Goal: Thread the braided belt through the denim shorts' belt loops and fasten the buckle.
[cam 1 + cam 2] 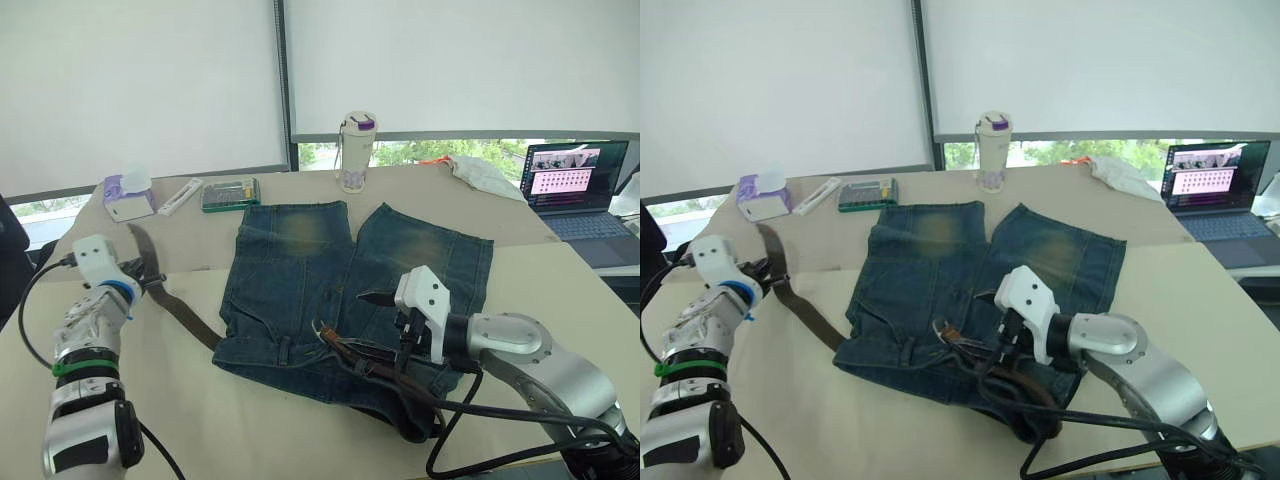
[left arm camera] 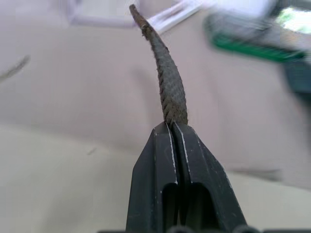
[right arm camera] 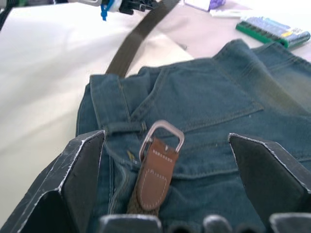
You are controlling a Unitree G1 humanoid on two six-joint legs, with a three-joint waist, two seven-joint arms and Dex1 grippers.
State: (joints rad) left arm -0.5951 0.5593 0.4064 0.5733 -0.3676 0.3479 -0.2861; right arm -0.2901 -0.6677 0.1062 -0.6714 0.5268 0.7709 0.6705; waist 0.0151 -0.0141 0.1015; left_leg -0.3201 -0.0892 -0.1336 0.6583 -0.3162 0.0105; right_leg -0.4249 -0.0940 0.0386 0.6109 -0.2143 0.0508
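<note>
The denim shorts [image 1: 300,270] lie flat mid-table, waistband toward me. The braided belt [image 1: 185,310] runs from the left into the waistband and comes out at the front, where its silver buckle [image 3: 163,135] rests on the denim beside a belt loop [image 3: 124,128]. My left gripper [image 1: 142,277] is shut on the belt's tail [image 2: 170,82], held off the table left of the shorts. My right gripper [image 3: 167,148] hovers open over the waistband, with the buckle between its spread fingers and not touching them.
At the table's back stand a bottle [image 1: 357,150], a green box [image 1: 230,192], a white tube [image 1: 180,195] and a tissue pack [image 1: 128,195]. A laptop [image 1: 575,185] and a white cloth [image 1: 480,170] are at the far right. Black cables [image 1: 480,420] trail under my right arm.
</note>
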